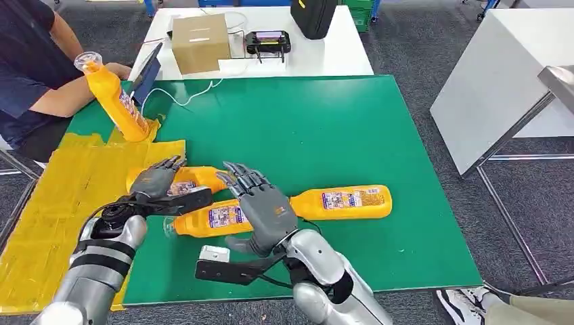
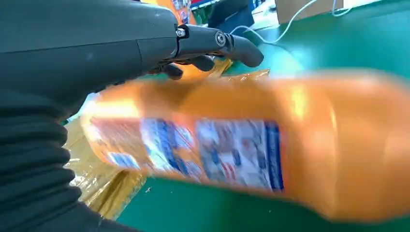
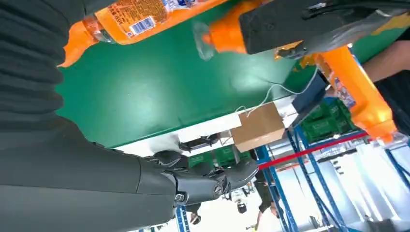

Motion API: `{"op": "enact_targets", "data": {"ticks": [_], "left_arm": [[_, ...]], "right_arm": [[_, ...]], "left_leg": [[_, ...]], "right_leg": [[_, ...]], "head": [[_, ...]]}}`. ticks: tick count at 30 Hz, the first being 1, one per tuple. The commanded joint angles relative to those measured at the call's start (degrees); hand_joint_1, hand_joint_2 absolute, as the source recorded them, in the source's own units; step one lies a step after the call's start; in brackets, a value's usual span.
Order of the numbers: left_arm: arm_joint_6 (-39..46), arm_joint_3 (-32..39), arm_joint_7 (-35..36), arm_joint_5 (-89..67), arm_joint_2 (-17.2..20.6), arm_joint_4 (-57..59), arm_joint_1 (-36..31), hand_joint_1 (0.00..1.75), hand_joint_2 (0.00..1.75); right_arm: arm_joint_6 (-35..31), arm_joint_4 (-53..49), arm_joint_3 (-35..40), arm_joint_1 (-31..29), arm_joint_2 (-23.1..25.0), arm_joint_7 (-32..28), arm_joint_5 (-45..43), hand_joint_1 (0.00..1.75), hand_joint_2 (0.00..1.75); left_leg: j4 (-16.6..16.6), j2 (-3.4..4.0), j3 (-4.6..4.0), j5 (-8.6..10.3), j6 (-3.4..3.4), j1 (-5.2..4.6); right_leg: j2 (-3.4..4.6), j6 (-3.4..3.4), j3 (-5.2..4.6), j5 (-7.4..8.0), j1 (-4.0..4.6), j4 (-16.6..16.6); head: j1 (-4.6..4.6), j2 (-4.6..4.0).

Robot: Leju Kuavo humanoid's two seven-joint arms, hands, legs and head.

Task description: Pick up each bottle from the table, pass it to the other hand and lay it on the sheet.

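Three orange bottles lie on the green mat (image 1: 325,135). My left hand (image 1: 159,183) (image 2: 96,48) hovers over the leftmost bottle (image 1: 200,177) (image 2: 290,145) at the edge of the yellow sheet (image 1: 61,196). Its fingers and thumb are stretched out, not closed on the bottle. My right hand (image 1: 264,206) (image 3: 96,183) is spread palm down over the middle bottle (image 1: 210,218), holding nothing. The third bottle (image 1: 352,200) lies to its right. A fourth bottle (image 1: 115,101) (image 3: 353,92) stands upright on the sheet.
A person sits at the far left. A white table behind the mat carries a cardboard box (image 1: 200,42), a controller (image 1: 268,42) and a black bag (image 1: 313,17). A tablet (image 1: 147,74) and a white cable (image 1: 196,95) lie at the mat's back edge. Another white table (image 1: 501,81) stands right.
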Motion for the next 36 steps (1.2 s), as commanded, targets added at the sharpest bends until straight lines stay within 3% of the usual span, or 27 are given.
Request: {"op": "enact_targets", "data": {"ticks": [1, 7, 15, 18, 29, 36], "left_arm": [[0.2, 2.9, -2.4, 7.2, -1.1, 4.4, -4.2, 0.0, 0.0], [-2.6, 9.3, -4.2, 25.9, -6.3, -8.8, -1.4, 0.0, 0.0], [-5.4, 12.4, 0.5, 51.4, -12.2, -24.8, 3.1, 0.0, 0.0], [-6.4, 10.3, 1.2, 59.1, -12.7, -29.1, 4.9, 0.0, 0.0], [-5.5, 3.2, 0.8, 63.4, -12.5, -34.0, 6.9, 0.0, 0.0], [-5.2, -0.1, 0.4, 66.8, -12.6, -33.3, 6.6, 0.0, 0.0]], "right_arm": [[2.3, 8.1, -2.8, -3.0, -0.8, 1.1, 0.5, 0.0, 1.75], [5.7, 19.1, -5.1, -7.0, 0.9, 0.0, 0.7, 0.0, 1.75], [7.1, 29.2, -6.6, -11.0, 2.7, -1.6, -0.4, 0.0, 1.75], [7.1, 32.5, -6.9, -12.8, 3.1, -1.9, -0.6, 0.0, 1.75], [9.2, 40.5, -5.6, -15.7, 4.1, -2.3, -0.3, 0.0, 1.75], [9.7, 52.3, -1.4, -18.9, 5.7, -1.7, 4.8, 0.0, 1.75]], "left_leg": [[0.0, -0.09, 0.05, 0.0, -0.02, 0.03], [0.1, -0.11, 0.08, -0.05, -0.03, 0.08], [0.0, -0.05, 0.07, -0.06, -0.02, 0.05], [0.0, -0.04, 0.02, -0.01, -0.02, 0.03], [0.0, -0.1, 0.02, -0.01, -0.01, 0.02], [0.0, -0.14, 0.1, -0.03, -0.03, 0.04]], "right_leg": [[0.08, -0.04, 0.08, 0.0, 0.02, 0.0], [0.23, -0.06, 0.15, -0.02, 0.05, 0.0], [0.26, -0.02, 0.13, 0.0, 0.03, 0.0], [0.18, -0.01, 0.07, 0.02, 0.02, 0.0], [0.11, 0.0, 0.08, 0.01, 0.01, 0.0], [0.15, -0.03, 0.17, -0.02, 0.01, 0.0]], "head": [[0.0, 0.0], [0.02, 0.0], [0.02, 0.0], [0.0, 0.0], [0.0, 0.0], [0.0, 0.0]]}}
